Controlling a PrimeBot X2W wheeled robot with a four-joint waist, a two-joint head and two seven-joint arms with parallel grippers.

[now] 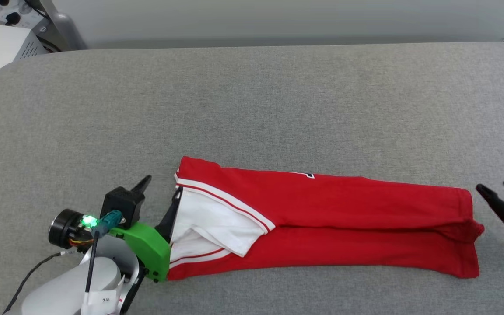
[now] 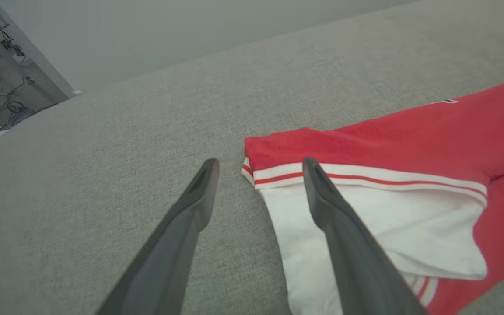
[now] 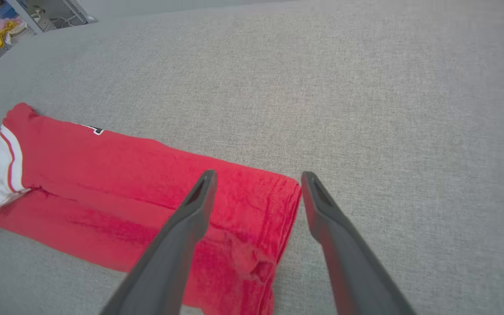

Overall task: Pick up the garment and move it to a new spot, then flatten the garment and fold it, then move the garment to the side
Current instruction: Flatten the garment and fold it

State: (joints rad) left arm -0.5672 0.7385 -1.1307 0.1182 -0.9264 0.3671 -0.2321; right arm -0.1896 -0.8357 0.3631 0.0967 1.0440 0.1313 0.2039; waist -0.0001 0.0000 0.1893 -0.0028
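Folded garment [image 1: 322, 218] lying flat between left gripper [image 1: 162, 184] and right gripper [image 1: 493, 186], each wide open, empty. Grey fabric-covered table [image 1: 252, 100]; pale wall behind.

red garment [image 1: 344, 205], white sleeve [image 1: 210, 218], grey tabletop [image 1: 252, 100]
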